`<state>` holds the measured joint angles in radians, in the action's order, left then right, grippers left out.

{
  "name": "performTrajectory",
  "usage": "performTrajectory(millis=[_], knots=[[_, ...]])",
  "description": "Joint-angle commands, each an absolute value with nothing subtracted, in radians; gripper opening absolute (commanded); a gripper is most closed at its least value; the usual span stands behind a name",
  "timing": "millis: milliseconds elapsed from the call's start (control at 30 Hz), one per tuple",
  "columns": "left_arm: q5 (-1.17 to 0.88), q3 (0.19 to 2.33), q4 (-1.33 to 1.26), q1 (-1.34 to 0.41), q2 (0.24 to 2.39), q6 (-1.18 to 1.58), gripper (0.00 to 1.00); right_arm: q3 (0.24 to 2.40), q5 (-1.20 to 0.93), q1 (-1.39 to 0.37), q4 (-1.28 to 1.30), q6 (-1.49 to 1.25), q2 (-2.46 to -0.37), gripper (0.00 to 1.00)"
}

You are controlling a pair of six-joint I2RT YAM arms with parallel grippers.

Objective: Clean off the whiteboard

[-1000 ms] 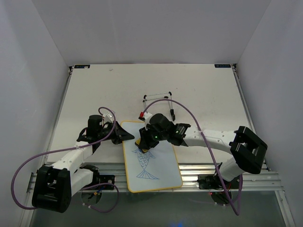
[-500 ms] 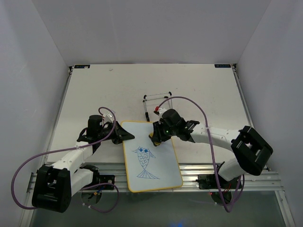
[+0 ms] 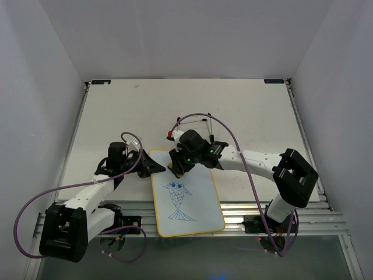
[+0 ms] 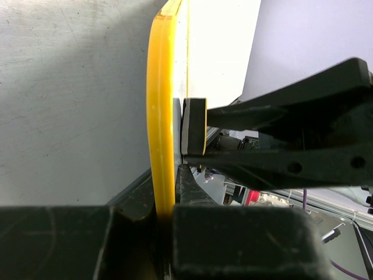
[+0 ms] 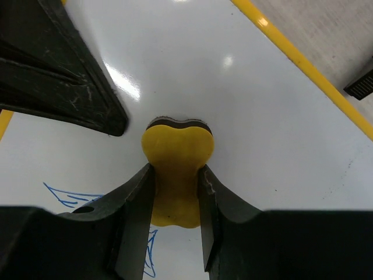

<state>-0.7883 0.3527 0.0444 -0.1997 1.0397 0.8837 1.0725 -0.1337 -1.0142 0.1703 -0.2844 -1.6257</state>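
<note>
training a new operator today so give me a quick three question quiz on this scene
1. Fill in: the left hand is shut on the whiteboard at its yellow ____.
2. Which hand holds the yellow eraser? A) left hand B) right hand C) neither
3. True or false: the fish drawing is fully wiped off.

Key: 1 frame; 2 B; 3 false, the blue fish is on the board, below the eraser in the top view.
</note>
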Motion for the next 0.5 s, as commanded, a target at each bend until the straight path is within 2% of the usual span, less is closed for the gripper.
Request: performTrajectory(millis=[0, 467], knots=[[-0.68, 0.347, 0.034, -0.215, 1.028, 0.773, 0.0, 1.095, -0.17, -1.077, 0.225, -0.258, -1.678, 0.08], [-0.663, 0.348, 0.029, -0.213, 1.022, 0.788, 0.0, 1.005, -0.236, -1.219, 0.229, -0.255, -1.582, 0.08]])
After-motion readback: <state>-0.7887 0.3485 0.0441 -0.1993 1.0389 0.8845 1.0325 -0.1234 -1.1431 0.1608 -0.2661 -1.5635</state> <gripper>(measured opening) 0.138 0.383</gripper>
